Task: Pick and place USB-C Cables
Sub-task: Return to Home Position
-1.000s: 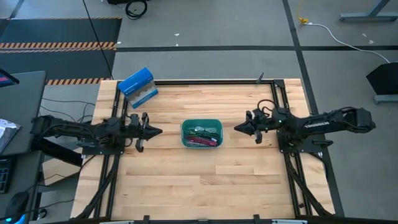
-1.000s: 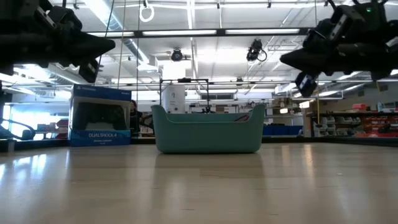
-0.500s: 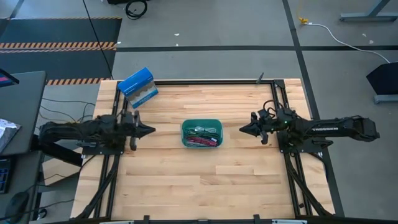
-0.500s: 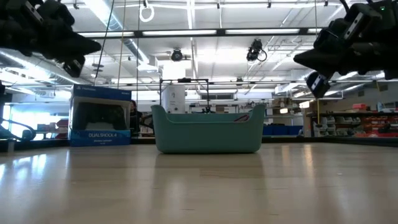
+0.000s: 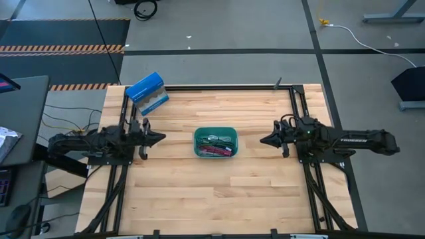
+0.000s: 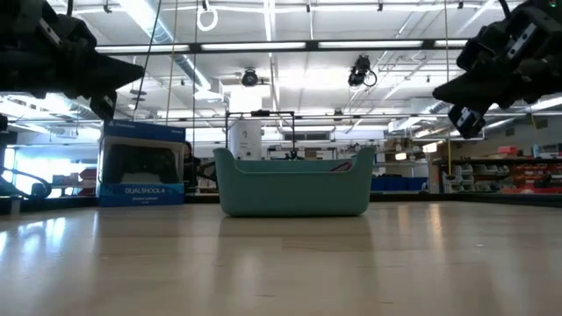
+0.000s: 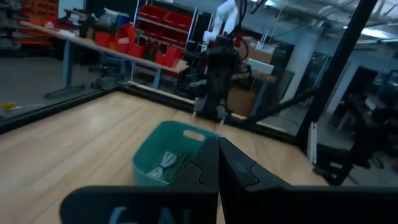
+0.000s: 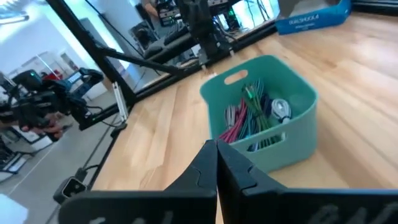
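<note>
Now, with the USB-C cables [image 5: 214, 147] lying inside the teal bin [image 5: 194, 143], the left gripper [image 5: 161, 139] and right gripper [image 5: 263, 140] flank that bin, fingers pressed together and empty, so each should retract straight outward, clear of its rim.

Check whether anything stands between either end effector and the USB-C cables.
Nothing visible does. The USB-C cables lie in the teal bin; only bare table separates it from the left end effector and the right end effector, both shut. The bin's wall surrounds them.
</note>
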`<move>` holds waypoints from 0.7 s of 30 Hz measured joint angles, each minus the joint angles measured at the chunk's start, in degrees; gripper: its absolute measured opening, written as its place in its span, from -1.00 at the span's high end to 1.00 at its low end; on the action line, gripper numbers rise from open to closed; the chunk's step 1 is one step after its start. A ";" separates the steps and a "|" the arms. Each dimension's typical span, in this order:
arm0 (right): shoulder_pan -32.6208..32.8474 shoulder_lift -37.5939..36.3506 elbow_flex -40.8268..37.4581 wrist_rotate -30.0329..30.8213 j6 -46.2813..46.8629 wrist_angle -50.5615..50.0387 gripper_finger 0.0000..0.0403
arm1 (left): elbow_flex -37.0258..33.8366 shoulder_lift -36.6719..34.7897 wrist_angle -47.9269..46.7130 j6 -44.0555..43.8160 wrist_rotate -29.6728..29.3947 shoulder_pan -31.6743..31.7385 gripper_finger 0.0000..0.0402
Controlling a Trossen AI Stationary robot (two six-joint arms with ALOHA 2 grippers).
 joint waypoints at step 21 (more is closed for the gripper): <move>7.02 -7.69 -3.29 4.95 1.32 -1.58 1.00 | 0.10 0.45 -2.06 0.63 -0.25 0.02 0.86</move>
